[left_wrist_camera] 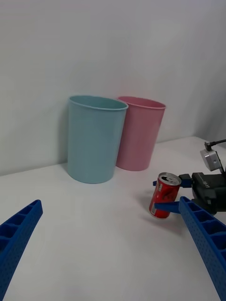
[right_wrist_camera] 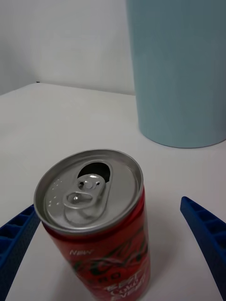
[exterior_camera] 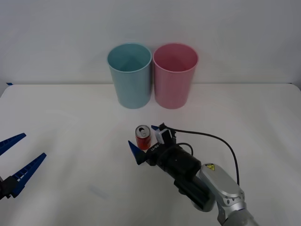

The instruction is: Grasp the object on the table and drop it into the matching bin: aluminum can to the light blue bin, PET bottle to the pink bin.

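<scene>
- Aluminum can [exterior_camera: 143, 136], red with a silver top, stands upright on the white bench [exterior_camera: 70, 141] in the front view, in front of the light blue bin [exterior_camera: 130, 75] and the pink bin [exterior_camera: 175, 75], which stand side by side at the far edge, the blue one to the left.
- Front view also: the right tool [exterior_camera: 143, 140] is open around the can, one blue finger on each side; the left tool [exterior_camera: 16, 162] hangs open over the bench's left edge, well apart from the can.
- Right wrist view: the can [right_wrist_camera: 94, 221] sits between the two blue fingers [right_wrist_camera: 205, 235], with a gap on each side; its pull tab and drinking hole face up. The light blue bin [right_wrist_camera: 179, 70] rises behind it.
- Left wrist view: the left tool's fingers [left_wrist_camera: 202, 235] are spread wide; beyond them the can [left_wrist_camera: 164, 195] stands tilted slightly, with the right tool [left_wrist_camera: 165, 193] around it, and both bins, blue [left_wrist_camera: 94, 138] and pink [left_wrist_camera: 140, 134], stand near the wall.
</scene>
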Tool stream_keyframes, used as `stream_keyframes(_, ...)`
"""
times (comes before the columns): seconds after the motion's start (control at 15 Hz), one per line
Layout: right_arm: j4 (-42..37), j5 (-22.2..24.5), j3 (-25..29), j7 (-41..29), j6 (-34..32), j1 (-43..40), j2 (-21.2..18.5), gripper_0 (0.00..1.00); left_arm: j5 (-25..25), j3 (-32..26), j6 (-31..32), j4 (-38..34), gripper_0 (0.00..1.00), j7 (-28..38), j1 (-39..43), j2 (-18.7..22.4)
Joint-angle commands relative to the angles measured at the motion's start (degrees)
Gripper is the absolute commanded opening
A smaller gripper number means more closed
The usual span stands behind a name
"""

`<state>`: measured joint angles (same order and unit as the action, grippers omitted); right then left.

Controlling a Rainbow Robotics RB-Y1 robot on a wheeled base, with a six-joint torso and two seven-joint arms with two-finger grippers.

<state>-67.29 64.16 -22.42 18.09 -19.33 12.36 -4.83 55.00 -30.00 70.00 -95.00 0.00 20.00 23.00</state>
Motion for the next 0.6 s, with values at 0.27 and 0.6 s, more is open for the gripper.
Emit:
stream_keyframes(0.27,2.6,-0.6,0.2,0.1,0.2,1.9,0.9,1.00,0.0,0.0,0.0,0.0,1.00,0.0,0.0,0.0)
stream_keyframes(0.6,2.6,-0.9,0.0,0.5,0.4,1.9,1.1,0.00,0.0,0.0,0.0,0.0,1.00,0.0,0.0,0.0)
